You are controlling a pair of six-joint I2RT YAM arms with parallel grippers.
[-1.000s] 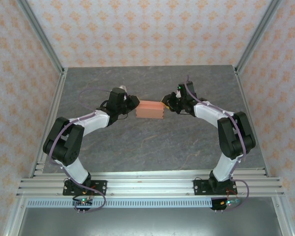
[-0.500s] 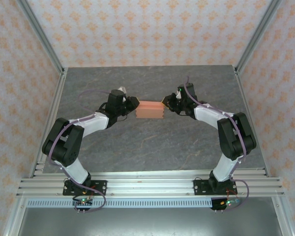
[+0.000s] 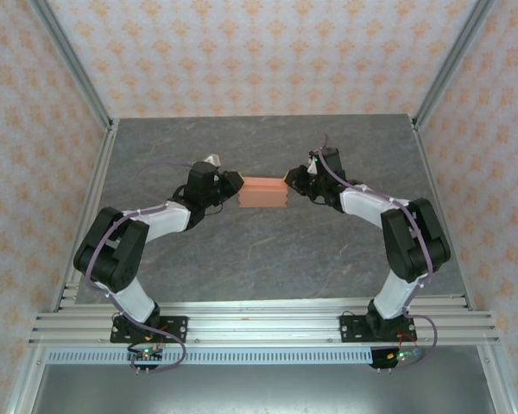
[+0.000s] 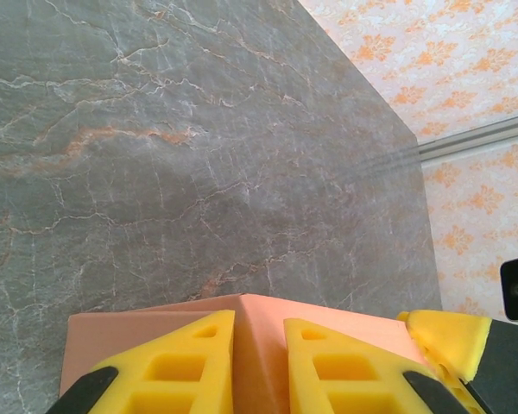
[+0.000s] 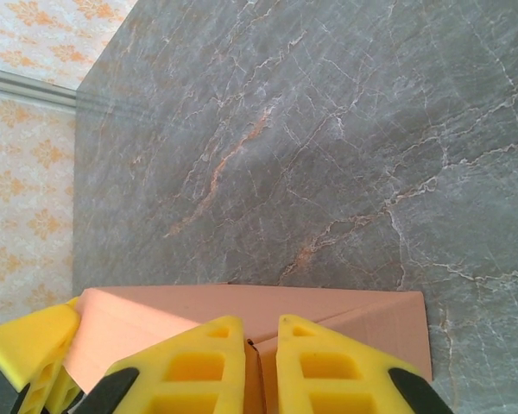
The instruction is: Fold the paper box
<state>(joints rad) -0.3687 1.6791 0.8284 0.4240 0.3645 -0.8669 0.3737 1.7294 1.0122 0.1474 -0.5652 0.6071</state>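
Observation:
The paper box (image 3: 264, 191) is a small salmon-orange card box lying on the grey table between the two arms. My left gripper (image 3: 236, 186) is at its left end and my right gripper (image 3: 288, 183) at its right end. In the left wrist view the yellow fingers (image 4: 198, 362) stand close together at the left gripper (image 4: 259, 321), with a raised fold of the box (image 4: 354, 328) pinched between them. In the right wrist view the right gripper (image 5: 261, 326) is closed nearly together over a seam in the box (image 5: 155, 306).
The grey marbled table (image 3: 268, 259) stretches around the box, with metal frame posts and patterned walls at its edges. The opposite gripper's yellow finger shows at the right edge (image 4: 445, 332) of the left wrist view and at the left edge (image 5: 30, 345) of the right wrist view.
Both grippers have narrowed onto the ends of the box, the right one more. The right wrist has turned slightly. The box has barely moved.

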